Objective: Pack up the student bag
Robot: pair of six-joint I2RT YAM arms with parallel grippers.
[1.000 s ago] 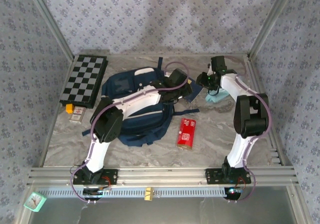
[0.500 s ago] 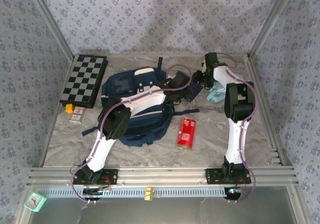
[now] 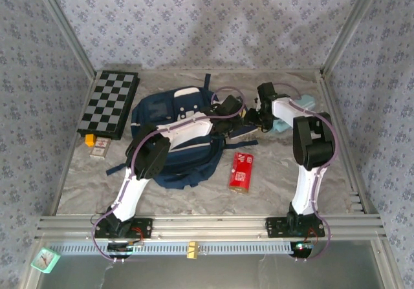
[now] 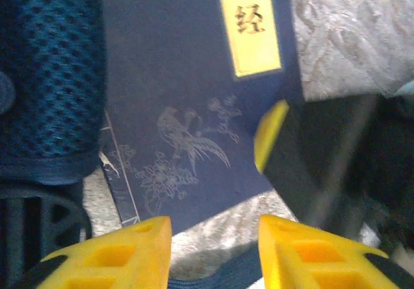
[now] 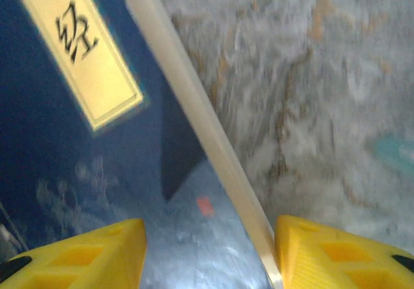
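Since the left hand (image 4: pixel 213 225) and right hand (image 5: pixel 210 227) are spread at the blue book (image 4: pixel 184 82), centre its edge before closing.

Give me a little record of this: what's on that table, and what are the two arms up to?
bag: navy student bag, lying centre-left
book: blue book, yellow label, next to the bag
left fingers: open, above book's corner
right fingers: open, over book's page edge
elsewhere: chessboard, red packet, light-blue case
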